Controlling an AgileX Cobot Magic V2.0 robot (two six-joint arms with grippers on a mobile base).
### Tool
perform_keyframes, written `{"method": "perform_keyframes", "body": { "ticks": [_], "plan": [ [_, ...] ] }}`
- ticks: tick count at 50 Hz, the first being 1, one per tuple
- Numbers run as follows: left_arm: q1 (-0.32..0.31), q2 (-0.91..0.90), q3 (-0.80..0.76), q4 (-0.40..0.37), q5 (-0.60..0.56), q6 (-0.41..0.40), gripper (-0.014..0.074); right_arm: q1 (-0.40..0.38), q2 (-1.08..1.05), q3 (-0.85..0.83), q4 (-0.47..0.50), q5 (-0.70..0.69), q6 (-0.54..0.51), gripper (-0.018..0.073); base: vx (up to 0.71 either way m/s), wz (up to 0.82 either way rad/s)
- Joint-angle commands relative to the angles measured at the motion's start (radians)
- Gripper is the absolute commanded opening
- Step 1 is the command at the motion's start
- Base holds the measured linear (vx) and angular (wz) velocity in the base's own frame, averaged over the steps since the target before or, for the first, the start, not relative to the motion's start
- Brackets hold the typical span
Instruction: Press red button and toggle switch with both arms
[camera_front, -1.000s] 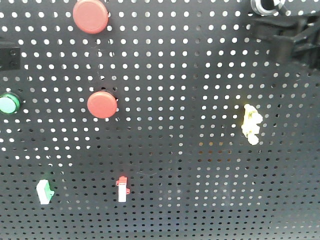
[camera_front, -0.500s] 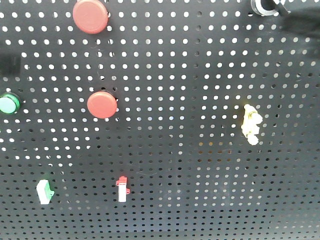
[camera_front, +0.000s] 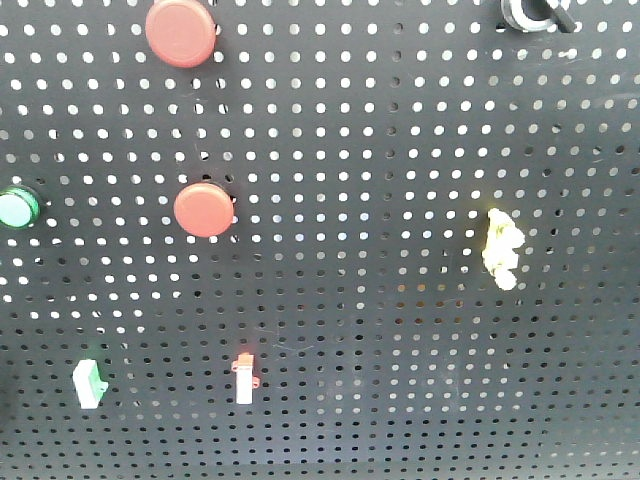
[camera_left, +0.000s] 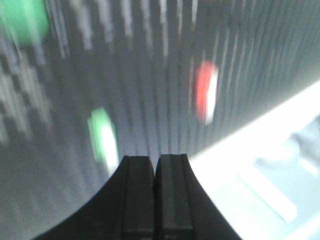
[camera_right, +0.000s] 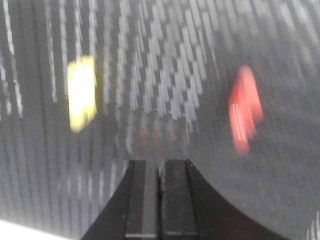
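Note:
In the front view the red button (camera_front: 181, 32), large and plain-rimmed, sits at the top left of the black pegboard (camera_front: 380, 150). The toggle switch (camera_front: 530, 12), a black lever in a silver ring, is cut off by the top right edge. Only a blurred sliver of my left gripper shows in this view, at the left edge. In the left wrist view my left gripper (camera_left: 154, 160) is shut and empty, apart from the blurred board. In the right wrist view my right gripper (camera_right: 160, 164) is shut and empty, also apart from the board. Both wrist views are motion-blurred.
A smaller red button with a tab (camera_front: 204, 209), a green button (camera_front: 17, 206), a yellow knobbly piece (camera_front: 502, 248), a green-tipped rocker (camera_front: 88, 383) and a red-tipped rocker (camera_front: 244, 378) are on the board. The right wrist view shows yellow (camera_right: 82, 92) and red (camera_right: 244, 109) blurs.
The black right gripper near the toggle switch at top right has left the front view, and the left gripper is now lower at the left edge. The board's parts have not moved.

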Motion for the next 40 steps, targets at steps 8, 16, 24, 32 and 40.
{"method": "perform_keyframes", "body": {
  "ticks": [8,16,24,32,40],
  "plan": [
    [0.001,-0.227,0.267,-0.019,-0.317,-0.012,0.0001,-0.003,-0.23,0.203,-0.05,-0.126,0.037,-0.0003,0.0,0.0],
    [0.001,-0.27,0.353,-0.019,-0.504,-0.011,0.0001,-0.003,-0.256,0.292,-0.092,-0.246,0.037,-0.0003,0.0,0.0],
    [0.001,-0.27,0.36,-0.019,-0.512,-0.011,0.0001,-0.003,-0.255,0.35,-0.086,-0.282,0.039,-0.0003,0.0,0.0],
    [0.001,-0.27,0.36,-0.019,-0.512,-0.011,0.0001,-0.003,-0.255,0.37,-0.086,-0.252,0.039,-0.0003,0.0,0.0],
    [0.001,-0.27,0.36,-0.019,-0.512,-0.011,0.0001,-0.003,-0.255,0.37,-0.086,-0.24,0.039,-0.0003,0.0,0.0]
  ]
}}
